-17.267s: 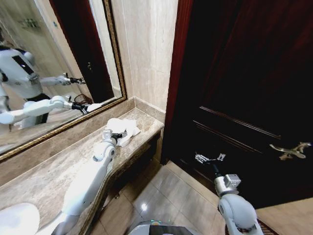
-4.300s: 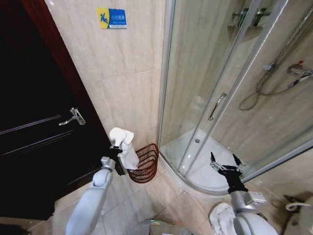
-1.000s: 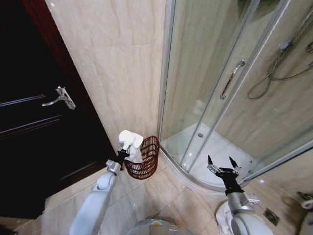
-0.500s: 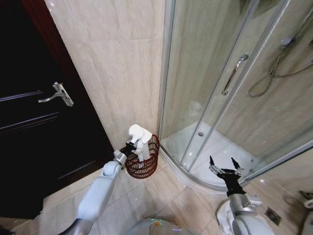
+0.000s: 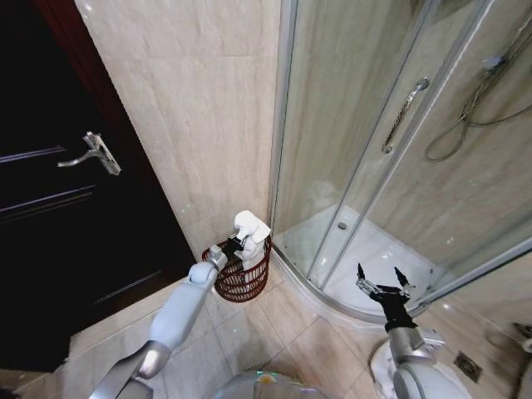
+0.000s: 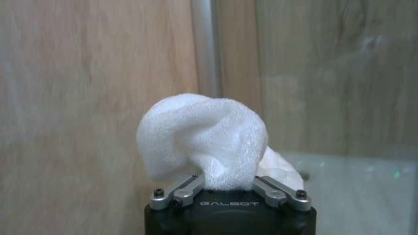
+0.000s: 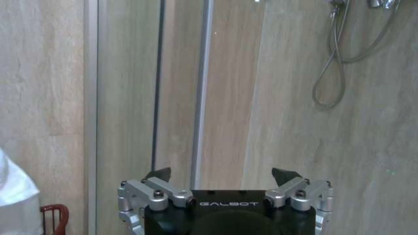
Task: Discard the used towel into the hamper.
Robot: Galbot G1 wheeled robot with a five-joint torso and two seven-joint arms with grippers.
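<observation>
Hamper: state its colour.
Dark reddish-brown open wire weave; the hamper shows best in the head view.

Hamper (image 5: 238, 278) mouth open upward, towel (image 5: 250, 228) directly above it, wall (image 5: 199, 125) close behind, shower frame (image 5: 281, 125) beside, bare floor (image 5: 283, 332) in front.

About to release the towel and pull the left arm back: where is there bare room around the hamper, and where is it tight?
Bare floor tiles lie open between the hamper and the robot. It is crowded behind: the hamper sits in the corner against the wall, beside the shower enclosure's curved base. The left hand holds the towel over the rim. The right hand hangs open near the shower.
</observation>
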